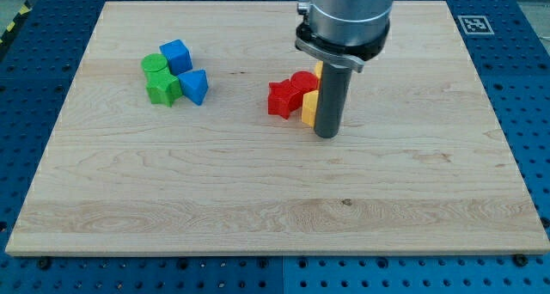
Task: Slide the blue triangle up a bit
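**Tip sitting by the red and yellow blocks, blue triangle off to the left**

My tip (326, 135) is resting on the wooden board (258, 199), touching or just beside the yellow block (308, 110) on its right. It is a bare rod, gripping nothing. The red star (279, 98) and another red block (302, 82) are sitting just left. The blue triangle (195, 86) is lying well apart on the left, touching the green star (162, 89), near the blue cube (175, 55) and green cylinder (155, 66).

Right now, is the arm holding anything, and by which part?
Nothing held. No claw, just a rod; my tip rests on the board beside the yellow block, far right of the blue triangle.
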Motion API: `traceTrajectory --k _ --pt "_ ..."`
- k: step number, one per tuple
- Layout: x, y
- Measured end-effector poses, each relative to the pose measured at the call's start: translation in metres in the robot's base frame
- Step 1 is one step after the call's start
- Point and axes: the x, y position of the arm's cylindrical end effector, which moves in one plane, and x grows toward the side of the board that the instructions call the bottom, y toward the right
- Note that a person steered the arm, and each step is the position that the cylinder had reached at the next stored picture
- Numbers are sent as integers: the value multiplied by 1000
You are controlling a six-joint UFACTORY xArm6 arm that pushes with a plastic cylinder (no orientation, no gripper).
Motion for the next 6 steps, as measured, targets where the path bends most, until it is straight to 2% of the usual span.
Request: traceTrajectory --k 1,2,3,4,5,6 --pt "2 -5" --pt "2 -40" --pt "-4 -101" --pt "-40 -143" --pt "-73 -157" --pt "-66 -158"
